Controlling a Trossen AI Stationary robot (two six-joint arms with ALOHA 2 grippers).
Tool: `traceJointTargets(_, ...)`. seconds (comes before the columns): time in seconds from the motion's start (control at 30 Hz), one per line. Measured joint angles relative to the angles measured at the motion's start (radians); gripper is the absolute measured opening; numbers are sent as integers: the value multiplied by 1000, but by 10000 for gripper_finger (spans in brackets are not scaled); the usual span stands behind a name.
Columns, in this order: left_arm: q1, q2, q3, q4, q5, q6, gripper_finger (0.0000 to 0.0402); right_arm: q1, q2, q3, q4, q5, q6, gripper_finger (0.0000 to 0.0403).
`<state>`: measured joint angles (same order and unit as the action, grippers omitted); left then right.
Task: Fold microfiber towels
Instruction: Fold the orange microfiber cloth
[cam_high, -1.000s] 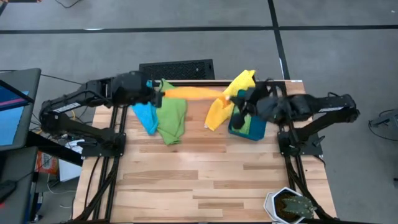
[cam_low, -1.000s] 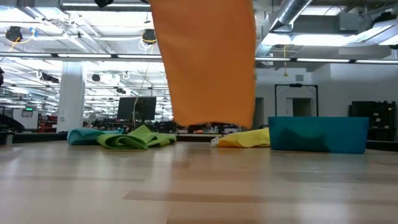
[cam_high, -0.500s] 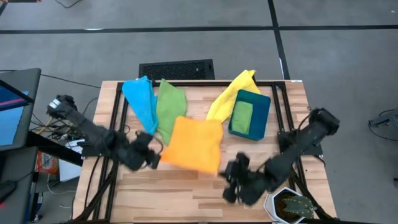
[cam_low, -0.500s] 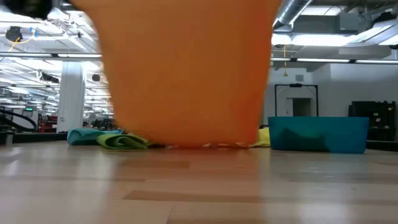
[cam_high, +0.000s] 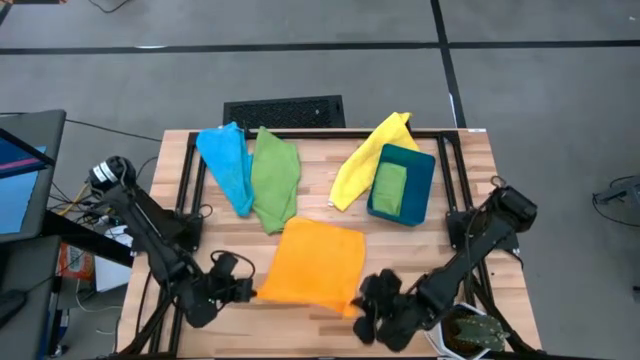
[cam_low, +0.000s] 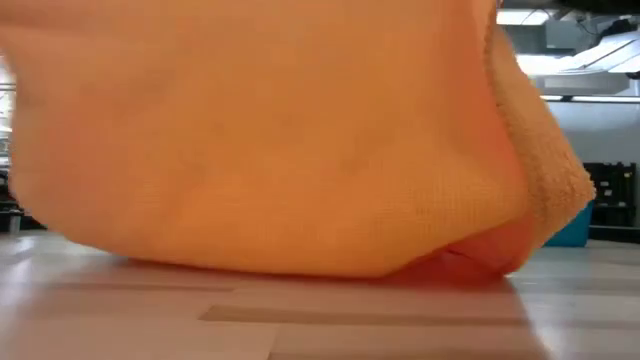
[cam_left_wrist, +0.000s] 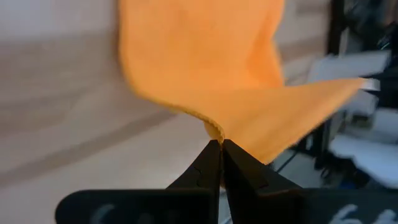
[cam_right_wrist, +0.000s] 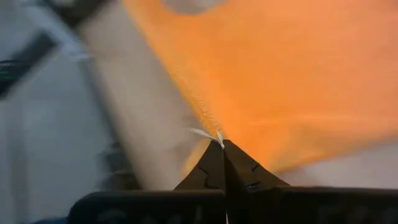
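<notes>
An orange towel (cam_high: 312, 262) is spread over the middle of the table near its front edge, and it fills the low view (cam_low: 280, 140). My left gripper (cam_high: 248, 291) is shut on its near left corner. My right gripper (cam_high: 363, 300) is shut on its near right corner. A light blue towel (cam_high: 225, 165), a green towel (cam_high: 273, 180) and a yellow towel (cam_high: 362, 160) lie crumpled on the table's far part. Another green towel (cam_high: 388, 187) lies inside the teal bin (cam_high: 420, 190). My left gripper pinches the orange towel's near left corner (cam_left_wrist: 214, 129) between its two fingertips, slanting down from the table's left near side. The cloth runs away from the fingers toward the table's far side, sagging a little. My right gripper pinches the near right corner (cam_right_wrist: 210, 127), by the hemmed edge, between its fingertips, slanting down from the table's right near side. The cloth spreads away from it toward the left gripper, and its far edge (cam_high: 325, 226) lies low over the table.
The teal bin stands at the far right of the table. A potted plant (cam_high: 470, 330) sits at the table's near right corner, close beside my right arm. Bare wood shows between the orange towel and the yellow towel.
Both grippers have swung from the table's far edge toward its near edge and down, rolling their wrists, each still shut on a corner. The orange towel, which hung open between them, has been drawn forward and spread out flat low over the table.
</notes>
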<state>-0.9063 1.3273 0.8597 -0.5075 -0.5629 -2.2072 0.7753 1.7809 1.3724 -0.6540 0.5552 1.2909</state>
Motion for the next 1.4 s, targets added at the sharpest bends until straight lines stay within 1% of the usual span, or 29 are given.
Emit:
traceJointTargets(0.07,35,-6,1,-12,-40,30,0,-23,-15,0,-118,-1,51,7)
traceJointTargets(0.13,80,-18,0,-26,-65,94,0,-52,-29,0,-208,-3,67,7)
traceJointTargets(0.2,143,-22,1,-29,-45,186,0,-89,-41,-1,-256,-14,43,7)
traceJointTargets(0.4,359,-17,-1,-43,59,531,0,-210,-43,-5,-258,-149,-80,8)
traceJointTargets(0.57,517,-17,-1,-49,89,777,0,-283,-42,-48,-266,-166,-95,8)
traceJointTargets(0.7,610,-17,-1,-80,115,891,0,-322,-42,-85,-241,-204,-129,8)
traceJointTargets(0.83,669,-17,-1,-68,137,1000,0,-345,-42,-126,-196,-217,-139,8)
traceJointTargets(0.93,697,-17,-1,-52,137,1063,0,-359,-42,-148,-200,-217,-126,8)
traceJointTargets(1.27,773,-17,-1,-31,120,1183,0,-389,-42,-199,-165,-237,-130,8)
traceJointTargets(1.4,790,-17,-44,81,174,1245,2,-392,-42,-218,-164,-256,-127,12)
